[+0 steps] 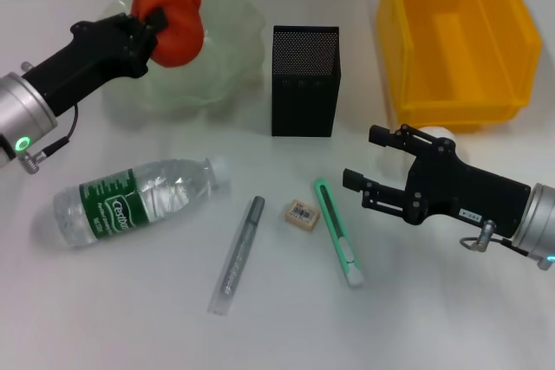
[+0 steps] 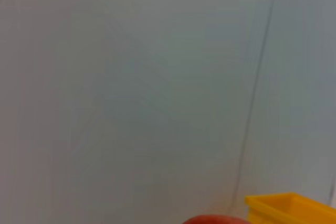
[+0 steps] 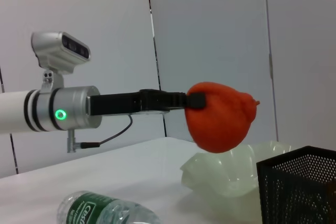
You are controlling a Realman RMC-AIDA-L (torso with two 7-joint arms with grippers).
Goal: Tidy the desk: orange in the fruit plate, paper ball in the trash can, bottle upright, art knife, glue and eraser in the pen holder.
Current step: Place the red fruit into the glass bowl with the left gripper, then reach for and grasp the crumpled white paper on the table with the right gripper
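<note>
White and smooth, the desk (image 1: 130, 318) spreads flat under everything. Nearest us lies the glue (image 1: 238, 253), a thin grey stick with a clear end, angled on the tabletop. Just beside it sits the eraser (image 1: 301, 213), a small beige block with a barcode label, and touching close on its other side the art knife (image 1: 337, 233), slim, mint-green, white at its near end. Over on the left the bottle (image 1: 139, 198) lies on its side, clear ribbed plastic, green label, white cap pointing toward the middle.

On the right, the right gripper (image 1: 364, 162) hovers low over the desk, black fingers spread apart and holding nothing. Something white and rounded peeks out behind its wrist; I can't make out what it is.

Further back, centre, the pen holder (image 1: 304, 84) stands upright, a square box of black metal mesh. Behind the right arm, the trash can (image 1: 455, 41), glossy yellow plastic, rectangular.

Far left now: the left gripper (image 1: 158, 22) is clamped on the orange (image 1: 178, 15), lumpy and red-orange, and the right wrist view shows it lifted clear above the fruit plate (image 1: 221, 49), that pale green translucent bowl with the wavy rim.
</note>
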